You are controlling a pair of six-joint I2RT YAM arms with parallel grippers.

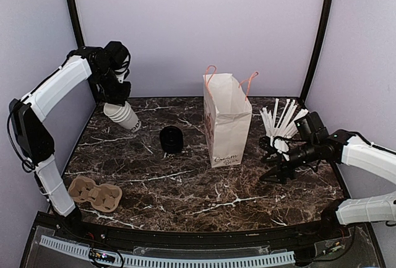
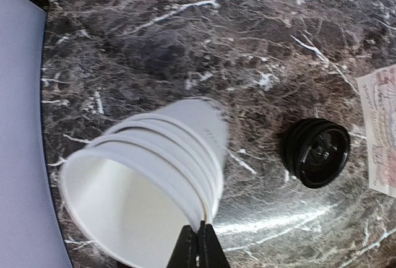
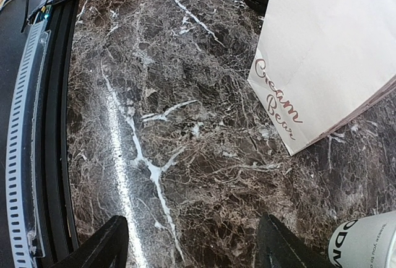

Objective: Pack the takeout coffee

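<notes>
One paper bag point(image 1: 228, 122) is standing mid-table. One lid stack point(image 1: 171, 139) and one cup carrier point(image 1: 94, 194) are sitting left, and one straw cup point(image 1: 278, 119) right; the left gripper is holding one nested-cup stack.

Robot lab booth, plain lilac walls point(image 1: 198, 20), marble-look table point(image 1: 185, 187), white robot arms point(image 1: 55, 88)

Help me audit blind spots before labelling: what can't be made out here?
Bag interior: top view, its walls hide it.
Lettered cup: right wrist view, cut off at the corner; top unseen.
Straws' base: top view, right arm covers it.
Lids: top view, too small to count.
</notes>
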